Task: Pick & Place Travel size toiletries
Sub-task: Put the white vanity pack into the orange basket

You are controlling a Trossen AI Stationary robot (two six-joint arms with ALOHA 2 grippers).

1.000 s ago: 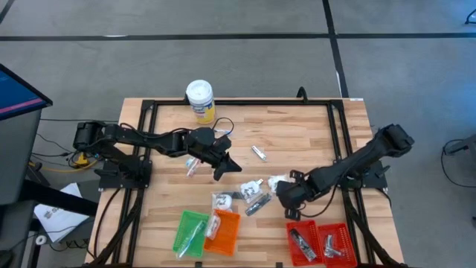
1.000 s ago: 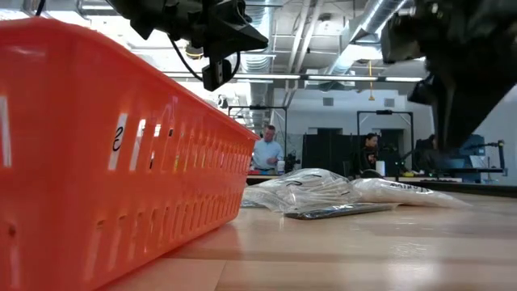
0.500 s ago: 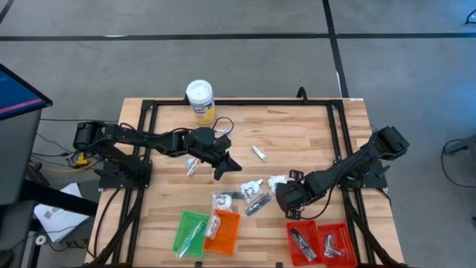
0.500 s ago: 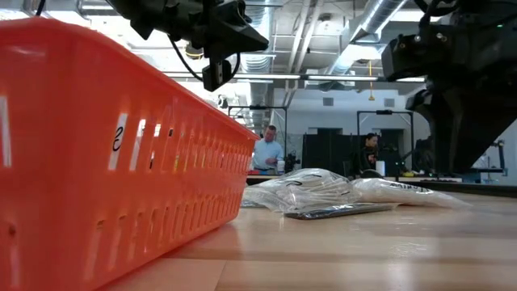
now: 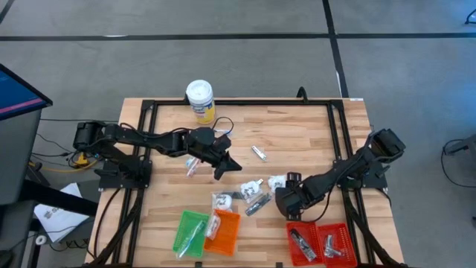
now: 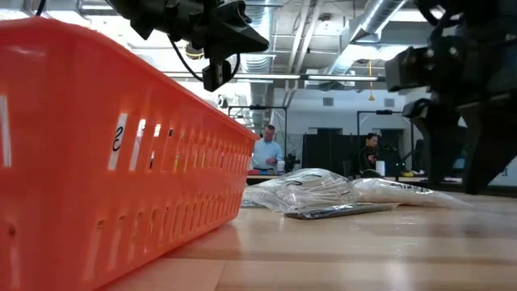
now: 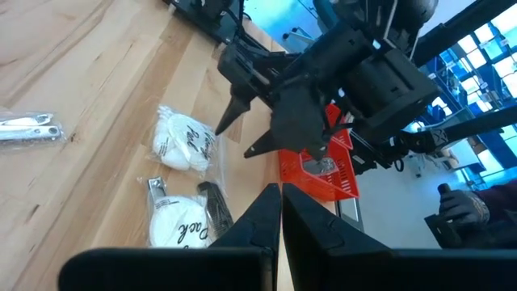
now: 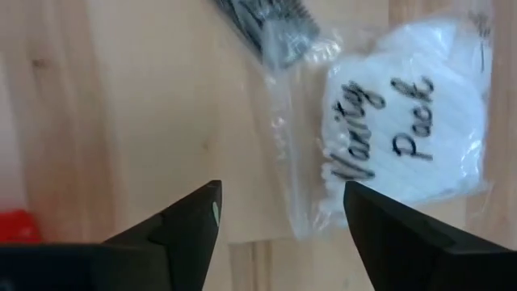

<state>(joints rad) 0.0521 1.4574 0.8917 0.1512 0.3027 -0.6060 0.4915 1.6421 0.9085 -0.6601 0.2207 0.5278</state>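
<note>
table (image 5: 297,134): matt pale wood | orange tray (image 6: 97,153): glossy plastic | vanity packet (image 8: 404,129): clear crinkly film

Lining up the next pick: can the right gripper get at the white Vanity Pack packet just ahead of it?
Probably yes. The right gripper is open, hovering over bare wood beside the white Vanity Pack packet; nothing lies between them. A dark comb-like piece sits beside the packet, close enough to get nudged.

The left end effector (image 7: 280,212), its two dark fingers pressed together, points across the wooden tabletop (image 7: 97,105) toward the right end effector (image 7: 242,129), whose fingers spread beside a white packet (image 7: 184,142) with dark script. A red tray (image 7: 327,166) sits behind; clear-wrapped silvery pieces (image 7: 28,129) lie apart.
</note>
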